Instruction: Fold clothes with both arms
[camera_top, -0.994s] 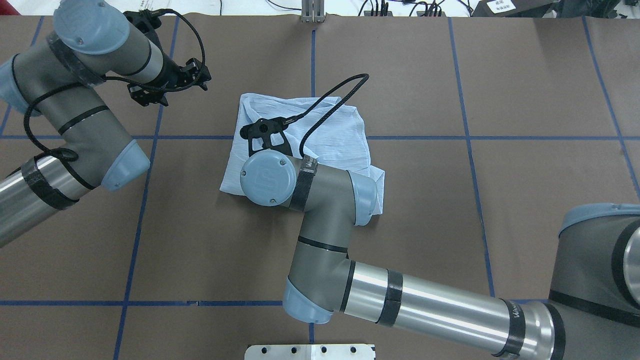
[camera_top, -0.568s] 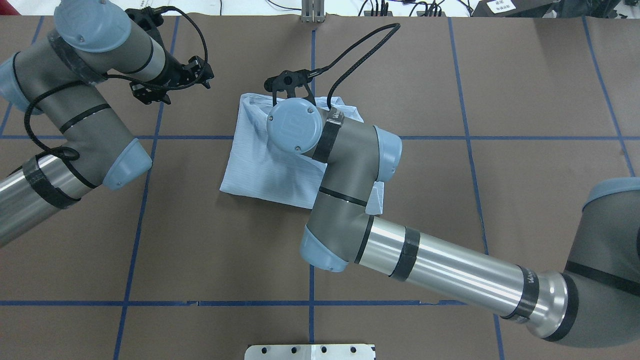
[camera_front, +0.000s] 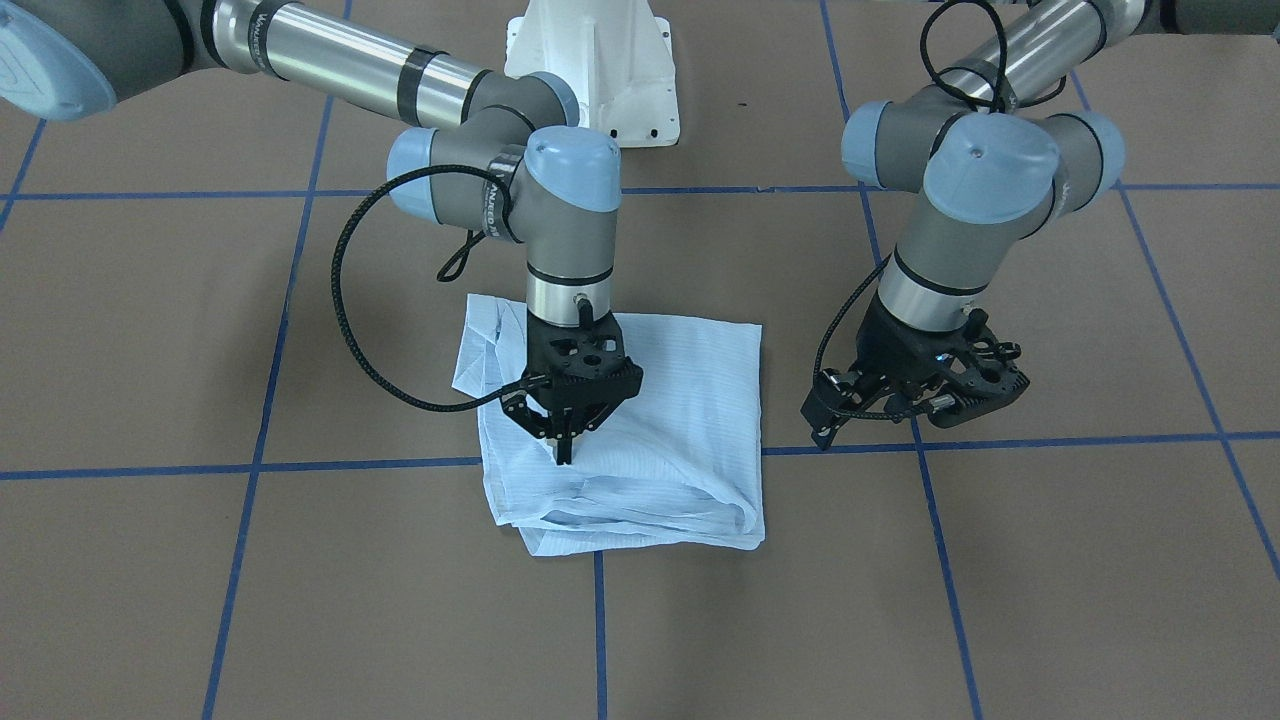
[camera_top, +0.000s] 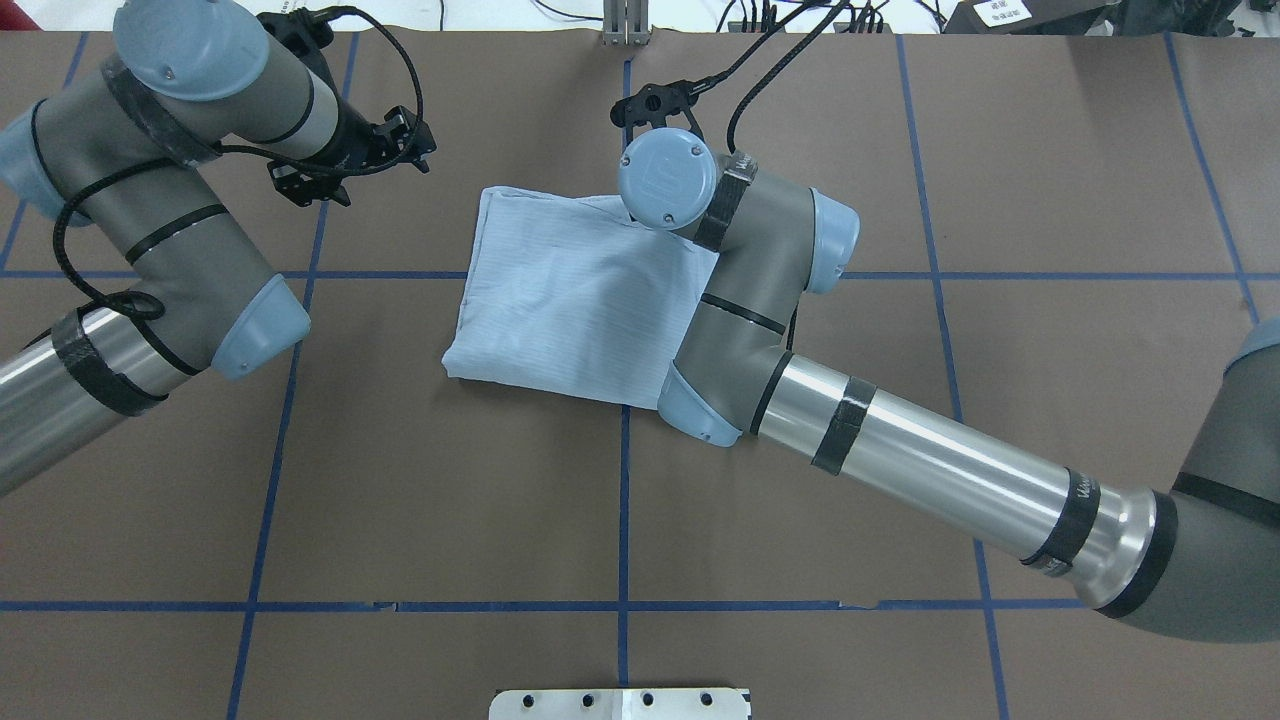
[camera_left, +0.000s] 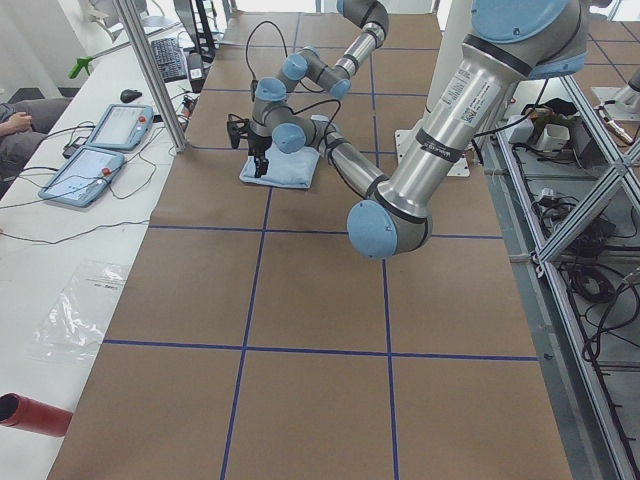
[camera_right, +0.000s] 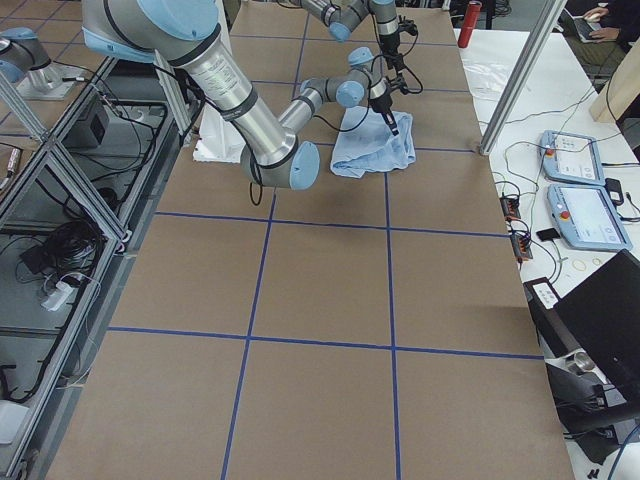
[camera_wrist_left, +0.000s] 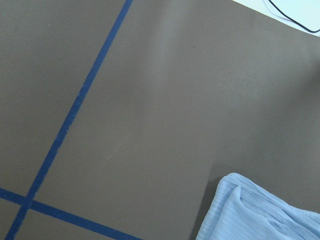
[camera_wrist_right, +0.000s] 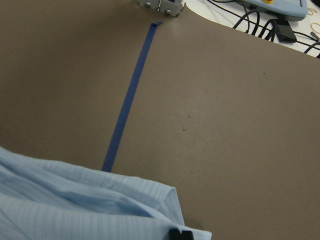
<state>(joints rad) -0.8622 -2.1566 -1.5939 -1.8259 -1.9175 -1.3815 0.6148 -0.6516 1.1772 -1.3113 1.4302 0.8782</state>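
Observation:
The clothes are one light blue striped shirt (camera_front: 660, 420), folded into a rough rectangle at the middle of the brown table (camera_top: 560, 300). My right gripper (camera_front: 563, 452) points down at a tilt with its fingers shut on a layer of the shirt near its far edge. The right wrist view has a black fingertip (camera_wrist_right: 180, 234) at the cloth's hem (camera_wrist_right: 100, 200). In the overhead view the wrist hides that gripper. My left gripper (camera_front: 900, 420) hovers tilted above bare table beside the shirt, open and holding nothing (camera_top: 355, 165). A shirt corner (camera_wrist_left: 260, 215) appears in the left wrist view.
Blue tape lines (camera_top: 625, 480) grid the brown table. The white pedestal base (camera_front: 590, 70) stands at the robot's edge. A metal post (camera_top: 625, 25) and cables sit at the far edge. Two tablets (camera_right: 575, 185) lie on a side table, and a person (camera_left: 15, 110) sits there.
My right arm swept from the shirt's near side to its far edge, dragging a layer over. The shirt now lies as a flatter rectangle. The left arm barely moved.

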